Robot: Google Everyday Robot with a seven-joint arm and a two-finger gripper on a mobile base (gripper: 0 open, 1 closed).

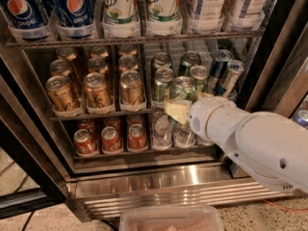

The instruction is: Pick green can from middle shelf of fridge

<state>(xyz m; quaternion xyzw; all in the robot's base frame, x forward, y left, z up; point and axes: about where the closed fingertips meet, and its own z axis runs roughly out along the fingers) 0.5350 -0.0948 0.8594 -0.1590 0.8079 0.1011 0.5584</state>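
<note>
The fridge (pixel 159 184) stands open in the camera view. Its middle shelf (pixel 98 114) holds gold-orange cans on the left, green cans (pixel 163 81) in the middle and slim blue-and-silver cans (pixel 225 73) on the right. My gripper (pixel 186 101) reaches in from the right on a white arm (pixel 250 138). Its pale yellow fingers (pixel 177 110) sit on either side of one green can (pixel 183 87), which tilts at the front of the shelf. The can's lower part is hidden behind the fingers.
Tall Pepsi (pixel 24 8) and 7UP cans (pixel 119 6) fill the rack above. Red cans (pixel 110 138) and small water bottles (pixel 162 131) stand on the rack below. The dark door frame (pixel 274 57) is close on the right. A clear plastic tray (pixel 171 220) lies at the bottom edge.
</note>
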